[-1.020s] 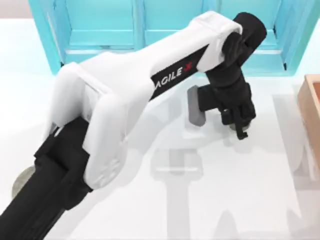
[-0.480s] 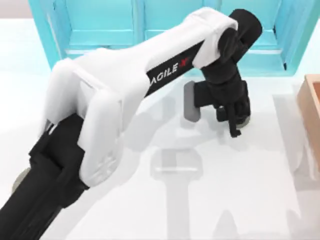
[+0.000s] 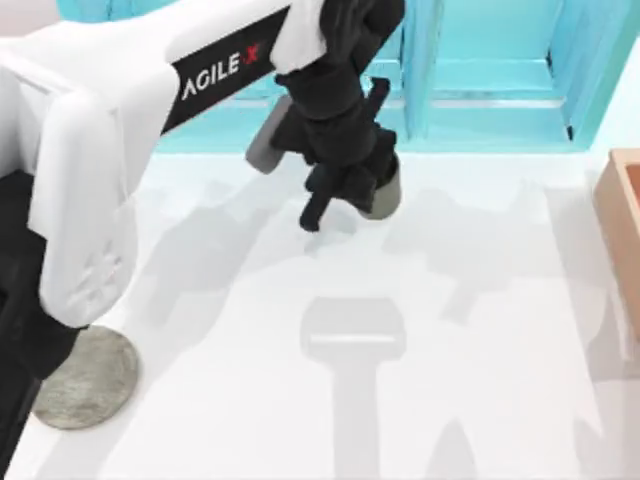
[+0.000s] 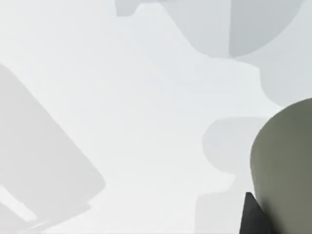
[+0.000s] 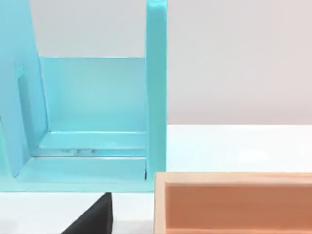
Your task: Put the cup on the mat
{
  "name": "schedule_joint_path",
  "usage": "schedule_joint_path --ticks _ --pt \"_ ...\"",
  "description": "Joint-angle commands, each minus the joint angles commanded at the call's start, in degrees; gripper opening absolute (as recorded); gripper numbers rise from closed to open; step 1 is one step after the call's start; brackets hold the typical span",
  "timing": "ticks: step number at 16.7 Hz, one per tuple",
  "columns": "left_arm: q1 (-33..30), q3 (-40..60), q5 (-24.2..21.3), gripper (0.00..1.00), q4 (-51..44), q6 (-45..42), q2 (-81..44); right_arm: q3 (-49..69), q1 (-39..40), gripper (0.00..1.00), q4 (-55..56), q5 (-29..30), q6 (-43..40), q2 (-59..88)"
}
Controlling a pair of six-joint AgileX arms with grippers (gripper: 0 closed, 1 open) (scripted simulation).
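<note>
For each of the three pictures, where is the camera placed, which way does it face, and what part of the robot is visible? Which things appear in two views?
Top view: above the table, facing down; shows the left arm, its tool on the cup, and the mat.
Left wrist view: on the left wrist, facing the white table; shows the cup beside a dark fingertip.
Right wrist view: on the right wrist, facing the teal cabinet and the wooden box.
Shared: the cup in the top and left wrist views; the cabinet and box in the top and right wrist views.
</note>
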State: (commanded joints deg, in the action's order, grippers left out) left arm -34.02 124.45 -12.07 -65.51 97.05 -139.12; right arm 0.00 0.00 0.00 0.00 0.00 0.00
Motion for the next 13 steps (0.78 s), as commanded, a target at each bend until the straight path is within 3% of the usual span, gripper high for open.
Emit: schedule_joint_path --ticks 9,13 --pt "16.4 -29.4 7.3 0.0 -6.1 -57.5 21.4 0.0 0.0 1.0 0.0 0.0 0.0 0.0" --pt "22.9 -40.3 10.2 0.0 -8.1 -77.9 29.8 0.0 0.0 1.0 0.0 0.0 0.0 0.0"
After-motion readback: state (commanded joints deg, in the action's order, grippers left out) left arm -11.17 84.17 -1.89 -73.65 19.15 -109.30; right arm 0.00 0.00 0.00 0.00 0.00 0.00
